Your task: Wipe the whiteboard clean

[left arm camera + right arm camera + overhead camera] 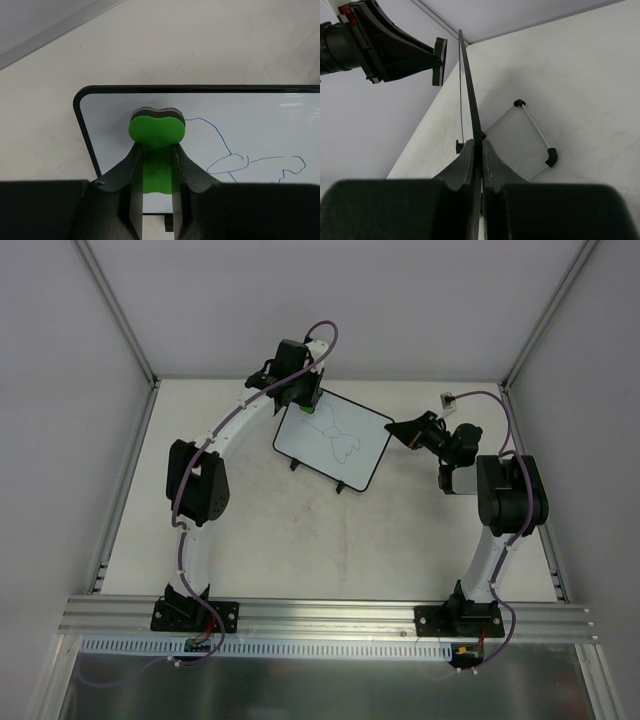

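Observation:
The whiteboard (333, 440) stands tilted on the table, black-framed, with a thin dark scribble (340, 440) across it. In the left wrist view the whiteboard (260, 135) fills the lower right. My left gripper (157, 150) is shut on a green eraser (157, 131) at the board's upper-left corner, close to its face; it also shows from above (306, 405). My right gripper (477, 145) is shut on the board's right edge (469, 90), seen edge-on; from above the gripper (397, 429) sits at that edge. The eraser (439, 61) hangs just off the board face.
The board's wire stand with black feet (535, 135) rests on the table behind it. Grey enclosure walls and aluminium posts (120, 315) ring the table. An aluminium rail (320, 615) holds both arm bases at the near edge.

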Tool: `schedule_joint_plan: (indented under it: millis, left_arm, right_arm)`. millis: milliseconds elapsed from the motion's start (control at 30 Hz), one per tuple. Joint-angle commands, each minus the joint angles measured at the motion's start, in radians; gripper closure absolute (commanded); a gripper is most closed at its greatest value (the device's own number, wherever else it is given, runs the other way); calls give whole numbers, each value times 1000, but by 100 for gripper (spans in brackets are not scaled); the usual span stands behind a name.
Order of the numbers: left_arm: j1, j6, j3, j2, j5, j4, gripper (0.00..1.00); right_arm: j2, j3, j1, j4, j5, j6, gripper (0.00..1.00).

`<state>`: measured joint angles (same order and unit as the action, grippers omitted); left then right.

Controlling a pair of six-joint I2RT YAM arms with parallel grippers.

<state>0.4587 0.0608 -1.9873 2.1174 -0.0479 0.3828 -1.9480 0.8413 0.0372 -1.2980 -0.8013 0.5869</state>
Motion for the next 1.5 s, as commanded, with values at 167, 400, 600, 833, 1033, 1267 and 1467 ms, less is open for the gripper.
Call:
schedule_joint_plan:
  millis: [167, 400, 600, 833, 1033, 1267, 1467]
  left_arm:
    - [20, 60, -67, 61, -30, -13, 100]
    - [31, 71, -64, 79, -43, -13, 100]
    - [32, 79, -64, 95, -49, -12, 100]
    - [32, 67, 21, 75, -41, -13, 100]
    - [32, 59, 109, 49, -17, -16, 100]
    - [28, 36, 218, 3, 13, -30, 100]
    - [15, 16, 355, -53, 8, -93, 100]
  right_arm:
    - [23, 7, 21, -233, -30, -47, 100]
    - [21, 8, 21, -233, -32, -45, 100]
    - [23, 7, 21, -233, -33, -45, 100]
    - [24, 10, 21, -233, -33, -45, 100]
    - [26, 12, 21, -233, -32, -44, 100]
    - [26, 12, 21, -234, -32, -44, 100]
    - [27, 12, 24, -234, -32, -44, 100]
